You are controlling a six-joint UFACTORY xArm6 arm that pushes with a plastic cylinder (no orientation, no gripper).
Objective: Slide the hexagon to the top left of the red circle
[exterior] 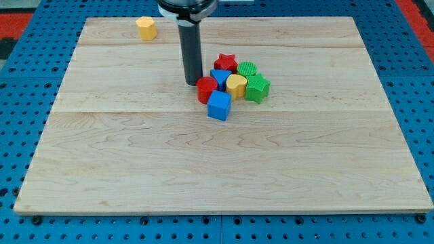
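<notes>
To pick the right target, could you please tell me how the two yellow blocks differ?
The yellow hexagon stands alone near the view's top left, touching nothing; the yellow heart sits packed inside the cluster, against neighbouring blocks. The hexagon has flat sides, the heart a rounded outline. My tip is far nearer the heart. Both share colour and similar size.

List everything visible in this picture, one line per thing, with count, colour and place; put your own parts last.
Wooden board: one, pale wood, fills most of the view.
Perforated base: one, blue, around the board.
Yellow hexagon block: one, yellow, alone near the board's top left.
Red star block: one, red, top of the central cluster.
Red circle block: one, red, cluster's left.
Blue blocks: two, blue; one at cluster's bottom, one in its middle, shape unclear.
Yellow block: one, yellow, cluster's middle, shape unclear.
Green blocks: two, green, cluster's right and upper right.
My tip: one, dark rod, just left of the red circle block.
</notes>
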